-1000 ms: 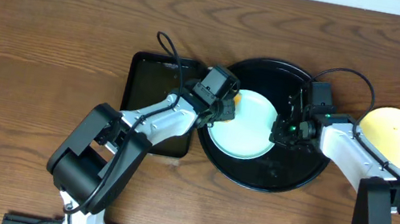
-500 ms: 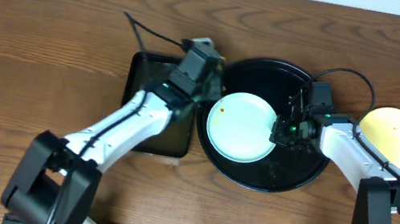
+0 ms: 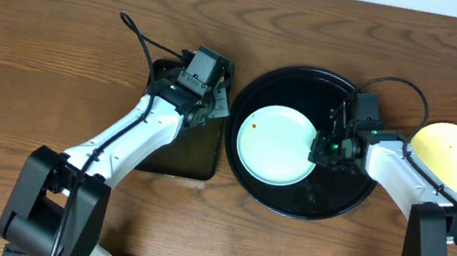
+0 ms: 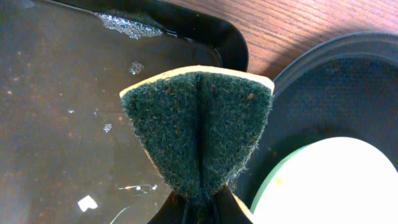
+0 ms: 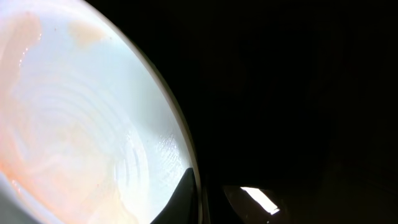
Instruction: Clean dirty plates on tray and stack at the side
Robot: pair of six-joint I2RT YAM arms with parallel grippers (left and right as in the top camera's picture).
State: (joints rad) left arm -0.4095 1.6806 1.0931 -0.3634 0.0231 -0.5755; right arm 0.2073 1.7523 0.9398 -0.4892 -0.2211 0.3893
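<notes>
A brown wood-grain table [image 3: 38, 40] carries everything, its grain running left to right. Three things lie directly on it in a row. A rectangular black tray [image 3: 191, 154] sits left of centre, its floor wet with a patch of foam at one far corner. Just beside it on the right lies the round black tray [image 3: 329, 196] — a sliver of bare wood shows between their far edges. A pale yellow plate [image 3: 452, 156] rests on the wood near the round tray's right rim.
</notes>
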